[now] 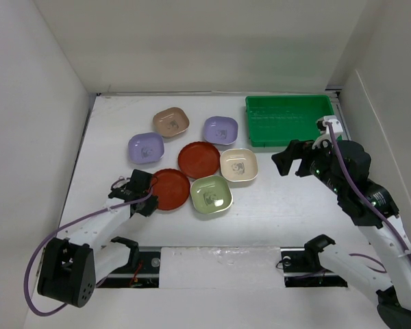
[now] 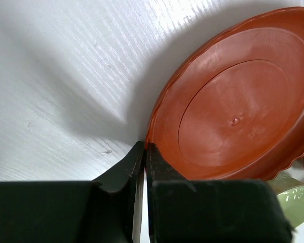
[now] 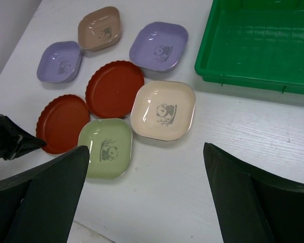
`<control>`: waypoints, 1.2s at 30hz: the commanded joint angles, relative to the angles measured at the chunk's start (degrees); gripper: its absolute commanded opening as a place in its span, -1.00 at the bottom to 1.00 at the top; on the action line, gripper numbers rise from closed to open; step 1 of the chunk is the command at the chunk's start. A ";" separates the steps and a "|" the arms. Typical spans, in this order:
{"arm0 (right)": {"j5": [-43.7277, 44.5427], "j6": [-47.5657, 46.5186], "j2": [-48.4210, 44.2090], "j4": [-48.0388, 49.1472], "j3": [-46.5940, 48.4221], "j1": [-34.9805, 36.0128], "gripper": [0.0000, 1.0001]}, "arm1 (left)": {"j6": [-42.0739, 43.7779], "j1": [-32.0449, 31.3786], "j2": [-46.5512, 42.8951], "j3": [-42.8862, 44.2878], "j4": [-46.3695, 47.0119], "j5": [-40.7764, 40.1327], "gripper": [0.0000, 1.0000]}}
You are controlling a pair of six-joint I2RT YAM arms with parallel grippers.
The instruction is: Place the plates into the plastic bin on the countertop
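The left gripper [image 2: 145, 147] is clamped on the left rim of the nearer round flat red plate [image 1: 171, 190], near-left on the white tabletop [image 1: 260, 205], while the shallow bright green plastic bin [image 1: 288, 123] lies far right, beside the wide-apart right gripper [image 1: 291, 159].

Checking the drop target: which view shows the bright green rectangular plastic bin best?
Top external: the bright green rectangular plastic bin shows nearly whole and empty. The right wrist view shows it closer but cropped at the frame's top and right edges. The left wrist view misses it.

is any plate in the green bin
No, the bin holds nothing in the top view, and all seven plates lie on the countertop.
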 commanded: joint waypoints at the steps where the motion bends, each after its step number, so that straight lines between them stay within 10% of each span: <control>1: 0.83 -0.26 0.43 3.26 1.91 0.68 1.00 | 0.48 -0.17 -1.45 1.04 -4.45 -0.70 -1.00; 14: -0.31 -0.26 5.09 7.21 1.91 0.68 1.00 | 8.46 -0.69 -10.87 21.16 -10.03 -10.64 -1.00; 22: -13.84 -3.77 14.04 18.10 0.68 3.48 1.00 | 31.29 -0.69 4.68 31.45 2.21 5.93 -1.00; 36: -10.59 -4.39 42.08 30.06 9.20 11.57 0.86 | 44.24 -0.69 8.56 37.26 2.22 14.58 -1.00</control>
